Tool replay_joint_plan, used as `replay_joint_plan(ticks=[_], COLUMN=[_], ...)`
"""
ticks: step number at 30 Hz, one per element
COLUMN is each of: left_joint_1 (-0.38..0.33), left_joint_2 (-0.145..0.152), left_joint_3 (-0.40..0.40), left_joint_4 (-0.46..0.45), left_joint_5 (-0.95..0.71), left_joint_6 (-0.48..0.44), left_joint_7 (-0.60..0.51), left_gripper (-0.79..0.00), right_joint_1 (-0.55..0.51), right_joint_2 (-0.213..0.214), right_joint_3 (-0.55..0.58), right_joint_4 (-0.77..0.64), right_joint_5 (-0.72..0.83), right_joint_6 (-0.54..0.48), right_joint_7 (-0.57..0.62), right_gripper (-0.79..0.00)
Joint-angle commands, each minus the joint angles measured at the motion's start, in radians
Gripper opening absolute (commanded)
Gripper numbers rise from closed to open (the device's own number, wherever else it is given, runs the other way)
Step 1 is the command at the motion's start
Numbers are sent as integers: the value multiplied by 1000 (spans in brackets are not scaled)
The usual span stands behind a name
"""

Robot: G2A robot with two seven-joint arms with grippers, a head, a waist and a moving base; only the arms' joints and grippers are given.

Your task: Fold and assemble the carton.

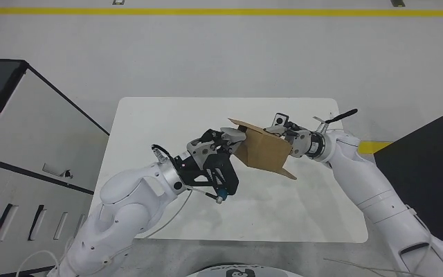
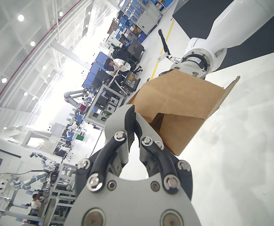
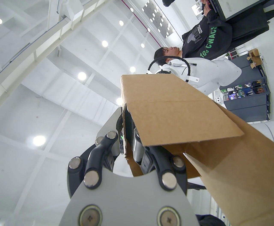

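Camera placement
The table [image 1: 173, 124] is seen from overhead; the carton [image 1: 263, 149] is viewed closely from both wrists.

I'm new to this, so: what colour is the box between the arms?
The carton is plain brown cardboard, clearest in the left wrist view.

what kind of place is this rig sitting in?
Probably a robotics lab or workshop hall: other robot arms, shelves of blue bins, a high ceiling with round lights, a yellow floor line.

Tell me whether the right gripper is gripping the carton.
Yes, the right gripper is clamped on an edge of the carton.
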Motion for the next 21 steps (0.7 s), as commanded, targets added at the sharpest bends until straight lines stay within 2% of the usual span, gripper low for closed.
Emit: replay_joint_plan(ticks=[1, 21], left_joint_1=[1, -3], left_joint_2=[0, -6], left_joint_3=[-3, 33], left_joint_4=[2, 3], left_joint_5=[1, -9], left_joint_6=[-2, -25], left_joint_7=[1, 26], left_gripper=[-785, -785], right_joint_1=[0, -3], right_joint_2=[-1, -16], right_joint_3=[1, 9], right_joint_4=[0, -16], right_joint_5=[-2, -33], right_joint_6=[-2, -22], right_joint_7=[4, 51], right_gripper=[-785, -785])
